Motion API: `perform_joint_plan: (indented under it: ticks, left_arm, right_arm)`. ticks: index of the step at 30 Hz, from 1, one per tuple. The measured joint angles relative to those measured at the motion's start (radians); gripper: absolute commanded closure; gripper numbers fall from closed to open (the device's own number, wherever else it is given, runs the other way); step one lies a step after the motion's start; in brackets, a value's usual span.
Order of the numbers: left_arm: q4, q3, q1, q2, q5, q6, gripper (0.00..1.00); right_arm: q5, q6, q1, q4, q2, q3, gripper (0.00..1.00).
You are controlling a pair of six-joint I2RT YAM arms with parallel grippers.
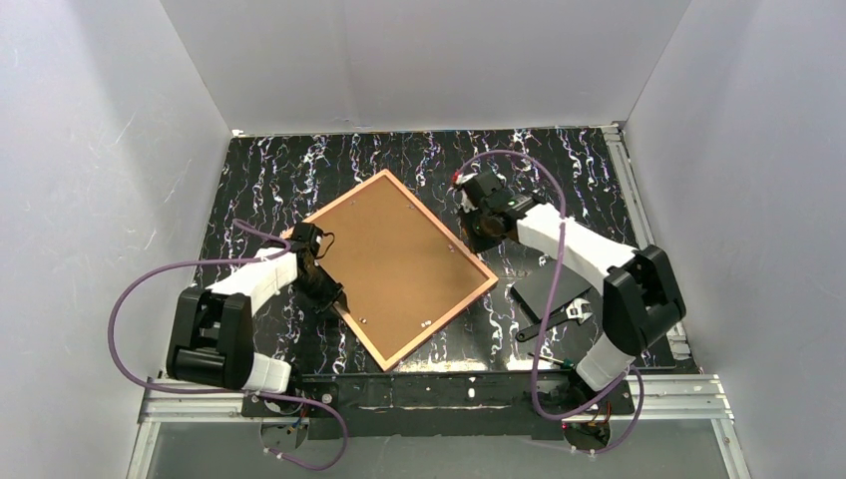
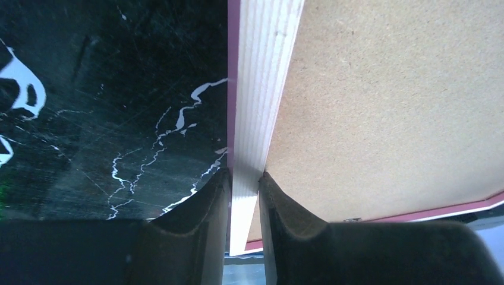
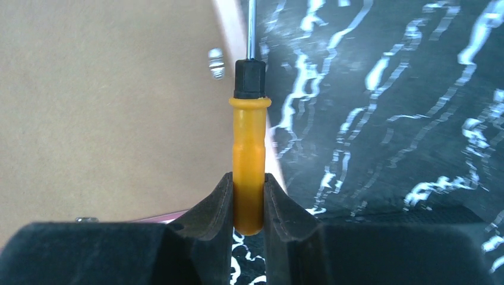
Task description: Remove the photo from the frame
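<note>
A: Where is the frame found, and how are its edges set?

B: The frame [image 1: 344, 198] is laid back-up in the middle of the table [image 1: 259, 180] and turned diagonally, with its brown backing board [image 1: 399, 264] uppermost. One corner is pointed at the far wall and the opposite one is brought close to the table's near edge. The photo is not to be seen in any view.

A: What room is left around it?

B: Dark marbled tabletop is left open at the far left and along the far side. To the right, a wrench [image 1: 559, 317] and a flat black piece [image 1: 544, 291] are laid by the right arm, apart from the frame.

A: How are the grippers held?

B: The left gripper [image 2: 243, 178] is pinched narrowly on the frame's near left rail, with one finger outside it and one over the board. The right gripper [image 3: 248, 178] is clamped on the orange handle of a screwdriver [image 3: 248, 136], beside the frame's far right edge.

A: What is shown by the wrist views alone?

B: The rail's pale ribbed wood and pink face are shown at the left wrist. At the right wrist the steel shaft is seen near the rim, with its tip cut off by the picture's top. A blurred metal tab [image 3: 217, 62] is seen beside it. Only from above are all four corners taken in together.
</note>
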Motion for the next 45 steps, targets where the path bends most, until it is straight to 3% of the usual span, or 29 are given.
perform_joint_plan:
  ticks: [5, 10, 15, 18, 24, 26, 38, 45]
  left_arm:
    - [-0.054, 0.085, 0.001, 0.078, -0.04, 0.038, 0.88]
    - [-0.069, 0.16, 0.014, 0.13, -0.049, 0.086, 0.51]
    - [-0.078, 0.225, 0.027, 0.119, -0.025, 0.134, 0.33]
    - [-0.09, 0.228, 0.029, 0.079, 0.0, 0.163, 0.27]
    - [-0.135, 0.224, 0.032, -0.054, 0.056, 0.218, 0.16]
    - [-0.15, 0.22, 0.033, -0.11, 0.077, 0.232, 0.15]
    - [-0.221, 0.135, 0.034, -0.303, 0.154, 0.25, 0.08]
    - [-0.234, 0.111, 0.034, -0.366, 0.164, 0.259, 0.05]
  right_arm:
    - [0.06, 0.036, -0.099, 0.006, -0.053, -0.014, 0.99]
    - [0.07, 0.051, -0.235, 0.008, -0.045, -0.04, 0.97]
    - [0.073, 0.045, -0.317, 0.016, 0.004, -0.031, 0.84]
    - [0.073, 0.038, -0.343, 0.018, 0.049, -0.013, 0.76]
    - [0.066, 0.02, -0.372, 0.024, 0.112, 0.009, 0.38]
    - [0.062, 0.011, -0.373, 0.027, 0.124, 0.014, 0.32]
    - [0.045, 0.0, -0.365, 0.028, 0.12, 0.013, 0.27]
    - [0.032, 0.0, -0.316, 0.029, 0.005, -0.026, 0.25]
